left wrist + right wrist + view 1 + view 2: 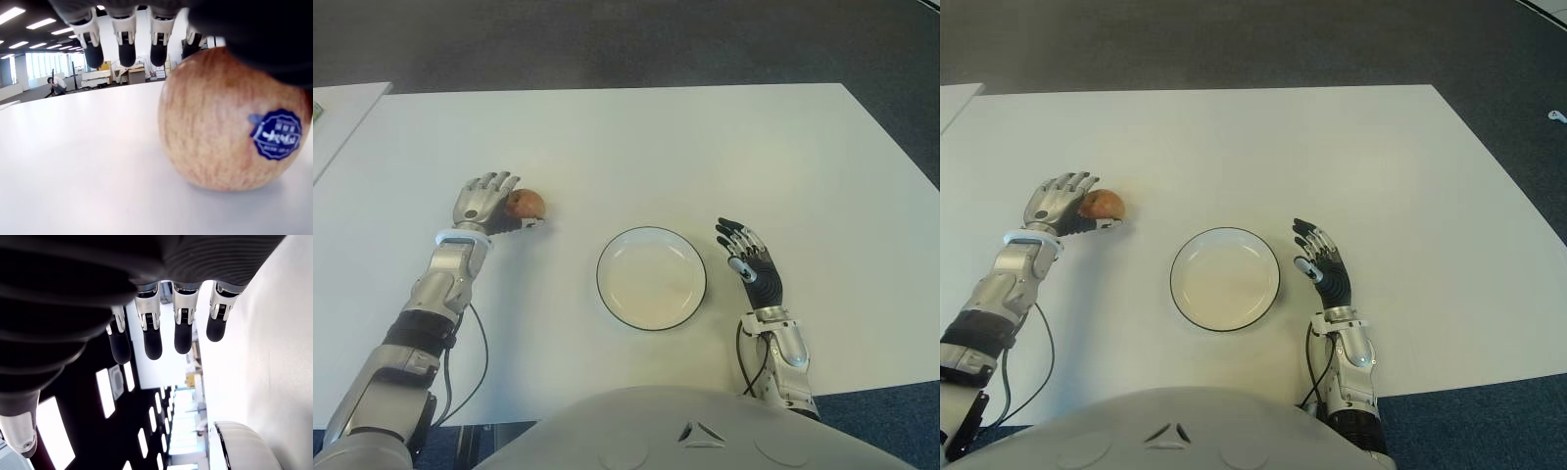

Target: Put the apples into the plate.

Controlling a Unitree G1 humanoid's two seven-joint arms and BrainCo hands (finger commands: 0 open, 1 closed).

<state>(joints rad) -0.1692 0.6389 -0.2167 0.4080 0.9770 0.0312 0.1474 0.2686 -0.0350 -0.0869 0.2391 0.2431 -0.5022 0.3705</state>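
Note:
A reddish-yellow apple (525, 204) with a blue sticker (275, 134) sits on the white table (705, 147), to the left of the plate. My left hand (494, 199) is up against the apple's left side. Its fingers (127, 46) reach out straight above the apple, not curled round it, and the thumb lies along its near side. The white plate (651, 279) with a dark rim stands empty at the middle front. My right hand (747, 257) shows just right of the plate, fingers (152, 338) spread and holding nothing.
Another white table's corner (337, 108) juts in at the far left. Dark carpet (607, 39) runs beyond the table's far edge. A cable (481, 343) loops beside my left forearm. A person (57, 84) crouches far off in the room.

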